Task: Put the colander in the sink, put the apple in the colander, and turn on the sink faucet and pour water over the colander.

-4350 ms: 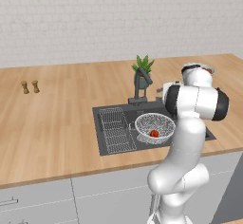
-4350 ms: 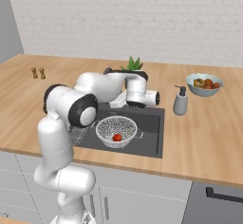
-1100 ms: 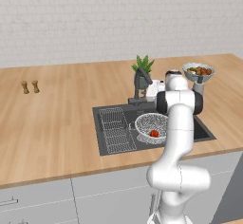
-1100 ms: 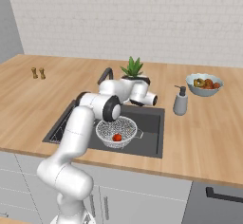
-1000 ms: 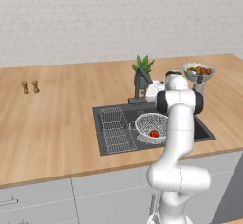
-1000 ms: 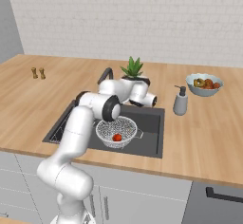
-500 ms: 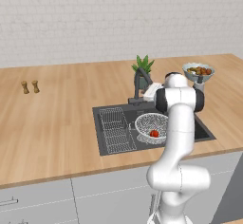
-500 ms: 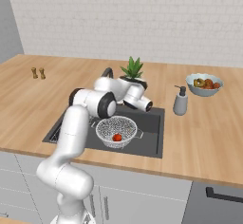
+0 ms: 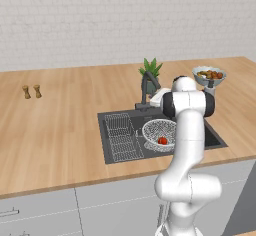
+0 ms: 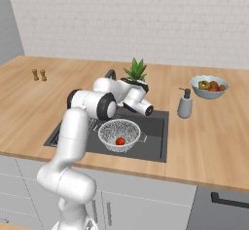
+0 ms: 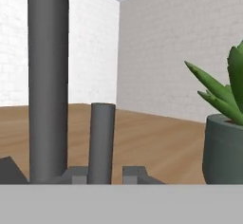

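One fruit: small red apple (image 9: 162,140) inside round silvery wire-mesh colander (image 10: 119,133).
Colander: sits in dark grey rectangular sink (image 10: 156,146).
Gripper (image 11: 110,178): fingers apart around lever of dark grey arched sink faucet (image 11: 47,80).

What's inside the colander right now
The colander sits in the sink and holds one red apple. The mesh bottom around the apple is bare.
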### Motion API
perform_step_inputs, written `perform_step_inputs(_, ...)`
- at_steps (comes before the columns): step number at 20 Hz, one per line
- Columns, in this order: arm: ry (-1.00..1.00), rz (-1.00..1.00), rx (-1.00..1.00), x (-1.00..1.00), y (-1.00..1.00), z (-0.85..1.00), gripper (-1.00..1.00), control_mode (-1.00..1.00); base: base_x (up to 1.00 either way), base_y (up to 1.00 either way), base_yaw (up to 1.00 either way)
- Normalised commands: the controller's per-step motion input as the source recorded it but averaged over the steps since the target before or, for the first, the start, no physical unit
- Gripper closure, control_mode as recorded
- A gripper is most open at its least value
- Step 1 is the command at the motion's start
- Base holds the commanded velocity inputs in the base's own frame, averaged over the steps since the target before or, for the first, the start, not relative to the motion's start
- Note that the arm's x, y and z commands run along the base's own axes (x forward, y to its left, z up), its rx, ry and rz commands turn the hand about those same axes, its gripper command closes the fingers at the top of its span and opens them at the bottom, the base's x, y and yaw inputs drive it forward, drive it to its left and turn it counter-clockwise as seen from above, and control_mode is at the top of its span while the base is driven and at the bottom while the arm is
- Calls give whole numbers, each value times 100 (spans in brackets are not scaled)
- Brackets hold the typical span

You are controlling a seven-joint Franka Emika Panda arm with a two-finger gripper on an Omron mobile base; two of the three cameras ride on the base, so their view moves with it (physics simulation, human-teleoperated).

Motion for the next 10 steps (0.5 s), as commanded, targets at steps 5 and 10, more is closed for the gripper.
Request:
perform_step_inputs(5,0,0,0,10,-64,-10,100,-100,0,0,0)
perform_step_inputs(10,4,0,0,14,-71,-18,100,-100,0,0,0)
